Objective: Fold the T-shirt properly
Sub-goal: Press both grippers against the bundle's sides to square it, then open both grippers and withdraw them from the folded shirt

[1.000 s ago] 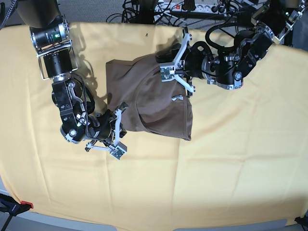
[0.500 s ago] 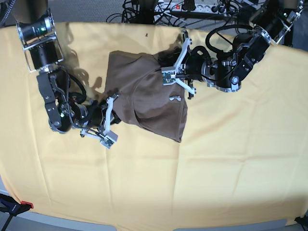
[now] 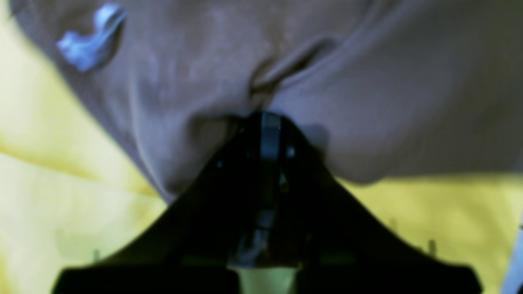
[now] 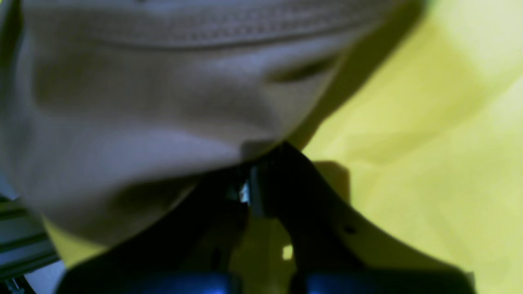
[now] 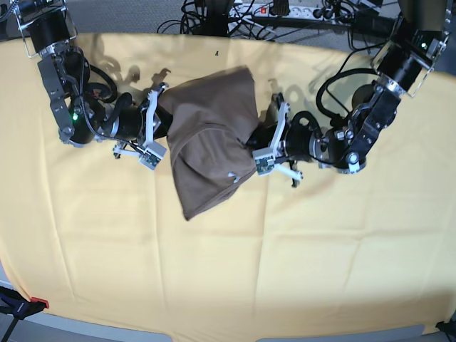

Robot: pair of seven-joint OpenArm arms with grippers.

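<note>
Grippers are both clamping the thin taupe T-shirt (image 5: 210, 142): left gripper (image 5: 258, 149), right gripper (image 5: 153, 121), suspending it over the yellow cloth (image 5: 320, 249). Next move, likely: lowering it flat.

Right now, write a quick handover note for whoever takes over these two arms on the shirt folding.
Left gripper: shut on the T-shirt.
Right gripper: shut on the T-shirt's opposite edge.
T-shirt: bunched and hanging between the two grippers over the yellow cloth, its lower end drooping toward the cloth; small pale tag showing.
Done: both edges gripped, shirt raised.
Left: lay it flat, then fold; no neat fold visible yet.
</note>
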